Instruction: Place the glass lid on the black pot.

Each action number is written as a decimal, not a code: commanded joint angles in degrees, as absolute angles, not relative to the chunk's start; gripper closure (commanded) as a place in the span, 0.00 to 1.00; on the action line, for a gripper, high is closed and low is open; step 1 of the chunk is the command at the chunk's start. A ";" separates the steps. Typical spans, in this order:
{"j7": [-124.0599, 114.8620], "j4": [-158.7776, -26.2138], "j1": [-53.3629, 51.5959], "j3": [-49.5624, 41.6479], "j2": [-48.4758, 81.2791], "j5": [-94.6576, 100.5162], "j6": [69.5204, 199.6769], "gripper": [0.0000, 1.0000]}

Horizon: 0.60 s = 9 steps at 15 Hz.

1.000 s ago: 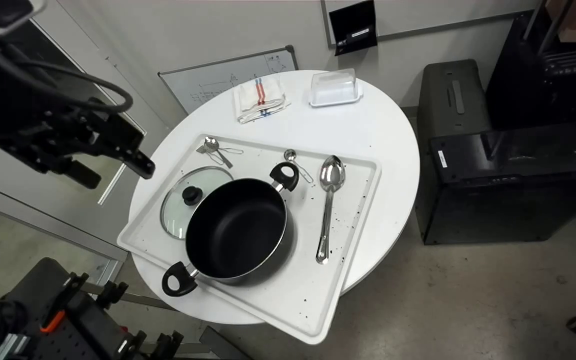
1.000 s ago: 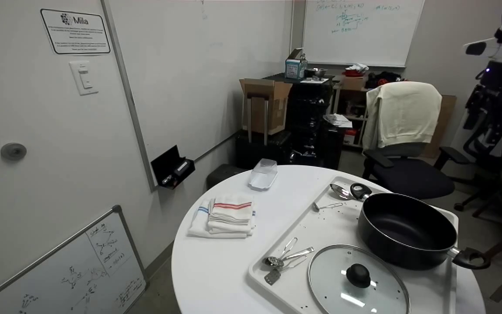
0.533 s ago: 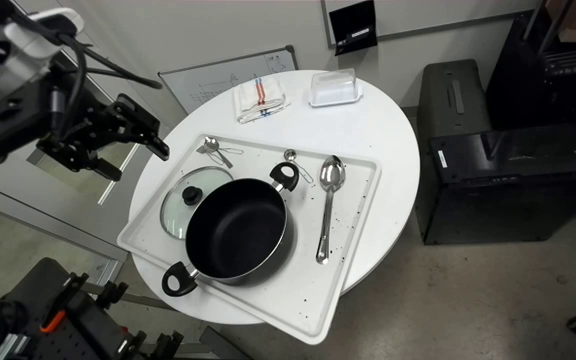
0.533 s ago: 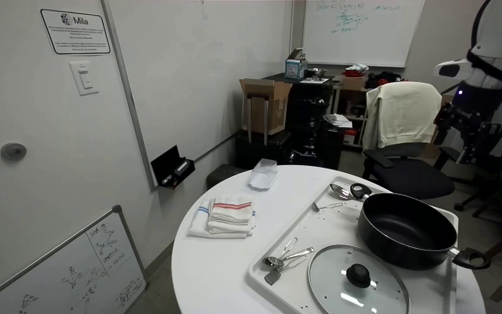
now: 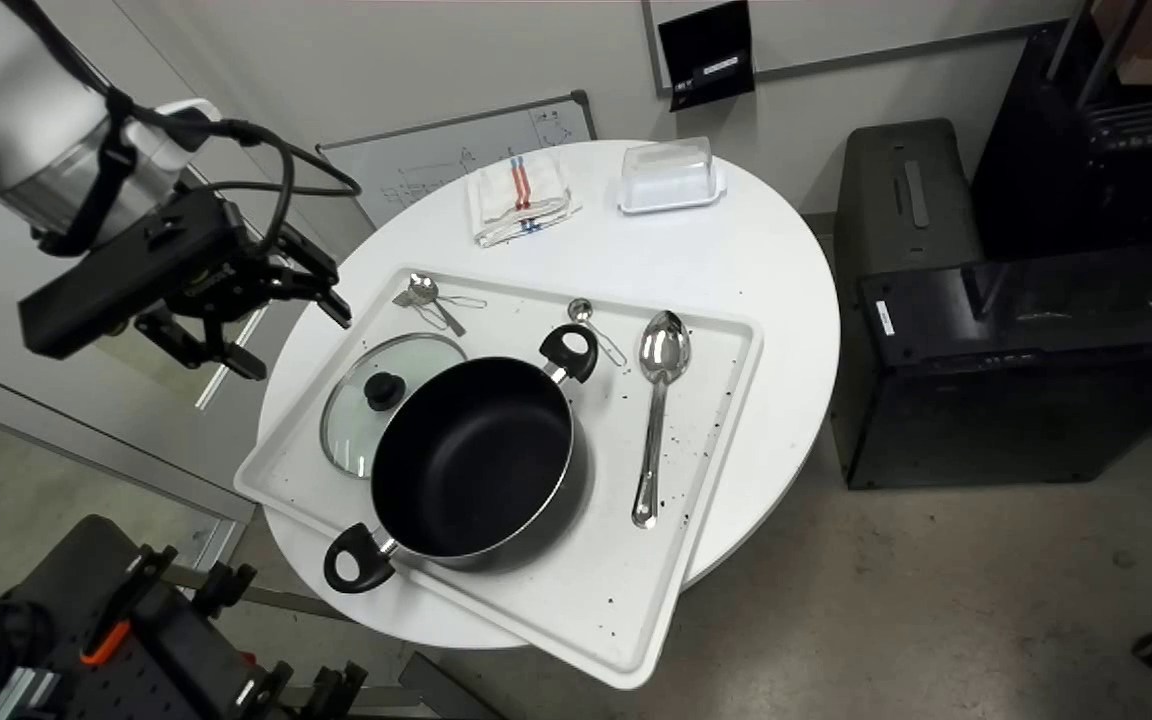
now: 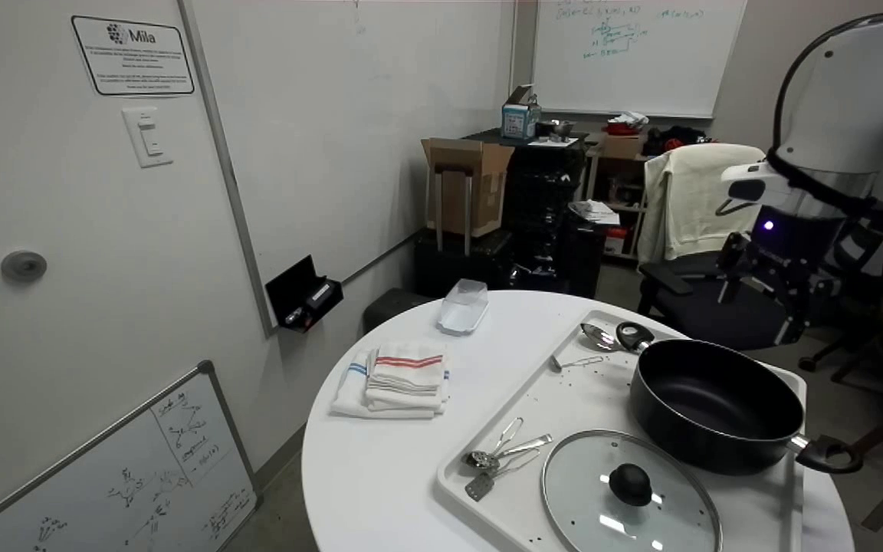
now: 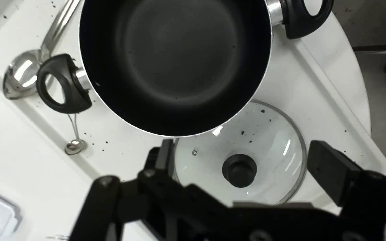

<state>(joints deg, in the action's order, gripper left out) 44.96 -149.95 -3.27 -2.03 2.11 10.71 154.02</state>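
The glass lid (image 5: 348, 430) lies flat on the white tray, knob up, beside the black pot (image 5: 476, 460). The lid (image 6: 587, 491) and the pot (image 6: 717, 414) show in both exterior views. The pot stands upright, uncovered, with nothing in it. My gripper (image 5: 296, 338) is open and empty, in the air beyond the tray's edge on the lid's side; it also shows in an exterior view (image 6: 757, 313). In the wrist view the lid (image 7: 209, 170) and its dark knob appear between the spread fingers (image 7: 245, 162), well below them. The pot (image 7: 179, 50) hides part of the lid's rim there.
The tray (image 5: 576, 620) also holds a large metal spoon (image 5: 654, 420), a small ladle (image 5: 586, 318) and several small utensils (image 5: 428, 298). Folded towels (image 5: 521, 200) and a clear-covered dish (image 5: 671, 180) stand at the back of the round white table (image 5: 776, 260).
The arm has come further into both exterior views. The gripper has moved closer to the tray and has stayed open. The lid and pot have not moved.
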 commanded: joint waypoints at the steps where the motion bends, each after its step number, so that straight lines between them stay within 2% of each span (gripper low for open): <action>1: 45.79 -146.37 -3.07 0.77 9.45 13.95 156.02 0.00; 9: 40.50 -137.81 -6.14 1.26 23.85 27.34 157.58 0.00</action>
<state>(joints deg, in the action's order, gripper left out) 43.75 -142.34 -4.46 1.99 17.55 21.97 155.37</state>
